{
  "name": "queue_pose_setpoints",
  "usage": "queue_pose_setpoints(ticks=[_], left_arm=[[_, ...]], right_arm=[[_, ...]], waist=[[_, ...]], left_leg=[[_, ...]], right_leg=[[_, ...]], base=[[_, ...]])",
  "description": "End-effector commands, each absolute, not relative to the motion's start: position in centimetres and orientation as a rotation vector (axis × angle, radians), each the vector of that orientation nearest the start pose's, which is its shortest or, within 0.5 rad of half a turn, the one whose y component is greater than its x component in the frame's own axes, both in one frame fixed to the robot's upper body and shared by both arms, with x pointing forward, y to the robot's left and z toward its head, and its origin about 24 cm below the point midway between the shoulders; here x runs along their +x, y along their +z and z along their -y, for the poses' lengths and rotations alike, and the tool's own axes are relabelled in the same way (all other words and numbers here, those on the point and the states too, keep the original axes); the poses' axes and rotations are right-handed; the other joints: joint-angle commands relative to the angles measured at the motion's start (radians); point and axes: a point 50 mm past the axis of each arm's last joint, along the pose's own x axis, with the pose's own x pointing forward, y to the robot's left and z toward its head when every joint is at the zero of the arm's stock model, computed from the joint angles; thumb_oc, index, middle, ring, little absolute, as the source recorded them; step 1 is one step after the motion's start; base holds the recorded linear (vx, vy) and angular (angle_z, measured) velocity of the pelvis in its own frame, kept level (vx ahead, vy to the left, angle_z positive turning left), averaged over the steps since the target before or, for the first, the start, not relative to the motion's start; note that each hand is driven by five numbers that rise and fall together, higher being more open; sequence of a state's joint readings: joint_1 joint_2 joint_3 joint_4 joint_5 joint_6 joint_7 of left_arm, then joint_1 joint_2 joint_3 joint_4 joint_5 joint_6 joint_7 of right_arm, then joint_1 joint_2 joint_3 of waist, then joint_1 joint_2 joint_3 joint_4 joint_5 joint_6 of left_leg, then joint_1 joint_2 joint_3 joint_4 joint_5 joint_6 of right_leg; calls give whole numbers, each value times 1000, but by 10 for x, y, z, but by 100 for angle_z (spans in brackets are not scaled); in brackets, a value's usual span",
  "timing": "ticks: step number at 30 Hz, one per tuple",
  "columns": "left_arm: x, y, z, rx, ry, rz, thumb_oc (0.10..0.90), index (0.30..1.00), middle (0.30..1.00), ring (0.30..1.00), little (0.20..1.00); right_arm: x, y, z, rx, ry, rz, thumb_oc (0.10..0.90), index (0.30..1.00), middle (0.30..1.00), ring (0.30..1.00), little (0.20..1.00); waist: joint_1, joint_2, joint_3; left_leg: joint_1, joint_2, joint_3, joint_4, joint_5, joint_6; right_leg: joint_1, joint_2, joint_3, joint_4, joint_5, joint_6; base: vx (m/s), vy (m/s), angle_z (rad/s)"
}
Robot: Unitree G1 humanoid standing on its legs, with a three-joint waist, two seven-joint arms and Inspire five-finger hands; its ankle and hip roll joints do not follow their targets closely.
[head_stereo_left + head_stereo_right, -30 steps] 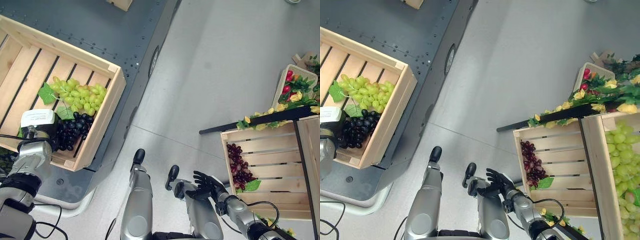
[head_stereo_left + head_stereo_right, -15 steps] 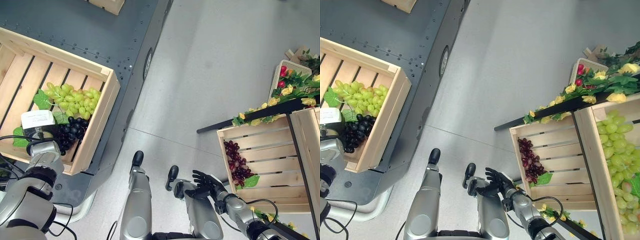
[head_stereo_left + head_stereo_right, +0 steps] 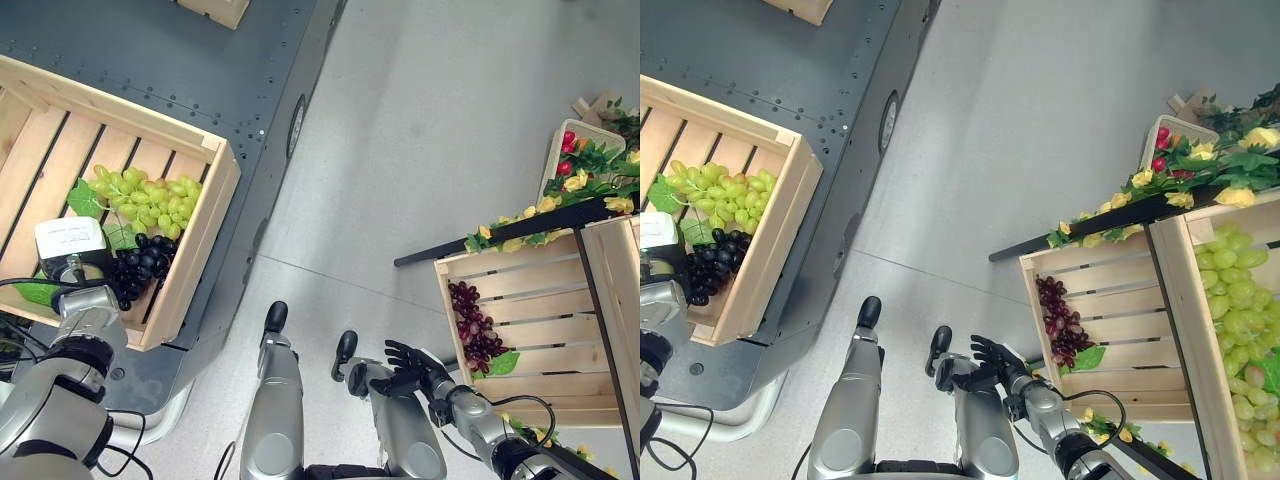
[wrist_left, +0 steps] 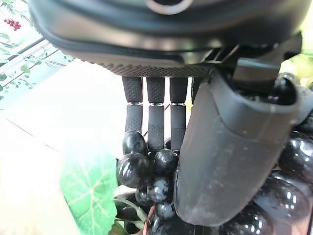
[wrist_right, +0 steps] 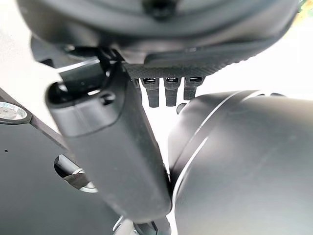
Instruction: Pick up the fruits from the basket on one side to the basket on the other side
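- Black grapes (image 3: 140, 268) lie in the near corner of the left wooden crate (image 3: 205, 235), touching the green grapes (image 3: 150, 197) just beyond them.
- The left hand (image 4: 215, 161) sits on the bunch, fingers (image 4: 155, 117) nearly closed among the berries, thumb alongside.
- A sound lift likely needs fingers curled under the stem cluster before rising over the crate wall.
- The right hand (image 3: 412, 367) hangs loosely spread, well away from that crate, beside the right crate (image 3: 520, 345) holding red grapes (image 3: 476, 328).
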State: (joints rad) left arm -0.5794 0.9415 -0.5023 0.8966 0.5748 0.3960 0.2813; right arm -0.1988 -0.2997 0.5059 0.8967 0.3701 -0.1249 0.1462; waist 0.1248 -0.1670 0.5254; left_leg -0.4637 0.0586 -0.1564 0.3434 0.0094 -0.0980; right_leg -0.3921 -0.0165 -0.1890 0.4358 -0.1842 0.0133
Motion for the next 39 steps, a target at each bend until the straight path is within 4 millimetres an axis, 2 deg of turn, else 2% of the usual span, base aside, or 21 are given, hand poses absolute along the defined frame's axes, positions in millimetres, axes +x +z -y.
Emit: queue_pose_setpoints(ticks=[1, 3, 4, 7, 8, 9, 13, 18, 30, 39], left_arm=[[267, 95, -413, 1732, 596, -668, 400, 300, 300, 300, 300], [264, 114, -418, 1766, 656, -612, 400, 300, 300, 300, 300], [264, 115, -418, 1767, 660, -608, 400, 300, 300, 300, 300], [261, 138, -423, 1798, 716, -542, 400, 300, 300, 300, 300], [261, 138, -423, 1798, 716, -542, 400, 300, 300, 300, 300], [257, 156, -425, 1811, 765, -486, 400, 300, 300, 300, 300], [248, 181, -428, 1852, 828, -386, 400, 300, 300, 300, 300], [244, 201, -428, 1874, 857, -301, 400, 300, 300, 300, 300], [244, 214, -422, 1910, 895, -172, 400, 300, 300, 300, 300], [244, 226, -415, 1957, 967, 13, 400, 300, 300, 300, 300]], right_arm=[[192, -112, 183, -129, 315, -747, 800, 900, 900, 900, 900], [189, -112, 184, -120, 300, -752, 800, 900, 900, 900, 900], [190, -112, 184, -120, 299, -751, 800, 900, 900, 900, 900], [187, -113, 186, -108, 279, -755, 800, 900, 900, 900, 900], [187, -113, 186, -108, 279, -755, 800, 900, 900, 900, 900], [185, -114, 187, -100, 272, -756, 800, 900, 900, 900, 900], [181, -116, 185, -73, 256, -763, 800, 900, 900, 900, 900], [178, -119, 182, -52, 246, -771, 800, 900, 900, 900, 900], [171, -123, 180, -45, 258, -788, 800, 900, 900, 900, 900], [169, -124, 178, -46, 262, -787, 800, 900, 900, 900, 900]], waist=[[5, 36, -5], [18, 47, -5], [17, 48, -5], [29, 61, -5], [29, 61, -5], [40, 67, -5], [65, 74, -5], [83, 80, -5], [88, 75, -5], [85, 71, -6]], left_leg=[[-75, -107, 78, 17, 12, 102], [-64, -113, 76, 15, 10, 103], [-65, -114, 75, 13, 13, 102], [-59, -119, 71, 10, 14, 99], [-59, -119, 71, 10, 14, 99], [-54, -122, 68, 9, 12, 97], [-39, -129, 62, 3, 9, 95], [-28, -132, 54, -3, 10, 90], [-14, -133, 52, -1, 10, 86], [-14, -135, 53, 2, 6, 83]], right_leg=[[86, 56, -39, -86, 45, -47], [96, 54, -42, -85, 39, -48], [94, 54, -44, -85, 40, -48], [109, 52, -53, -90, 36, -50], [109, 52, -53, -90, 36, -50], [117, 51, -61, -91, 33, -50], [141, 49, -77, -99, 30, -48], [164, 51, -93, -106, 28, -49], [194, 61, -93, -119, 30, -50], [195, 62, -83, -127, 33, -48]], base=[[8, -40, 5], [10, -39, 3], [4, -32, 2], [10, -30, 4], [12, -51, 5], [17, -59, 7], [13, -73, 10], [7, -51, 9], [9, -13, 5], [0, 0, 0]])
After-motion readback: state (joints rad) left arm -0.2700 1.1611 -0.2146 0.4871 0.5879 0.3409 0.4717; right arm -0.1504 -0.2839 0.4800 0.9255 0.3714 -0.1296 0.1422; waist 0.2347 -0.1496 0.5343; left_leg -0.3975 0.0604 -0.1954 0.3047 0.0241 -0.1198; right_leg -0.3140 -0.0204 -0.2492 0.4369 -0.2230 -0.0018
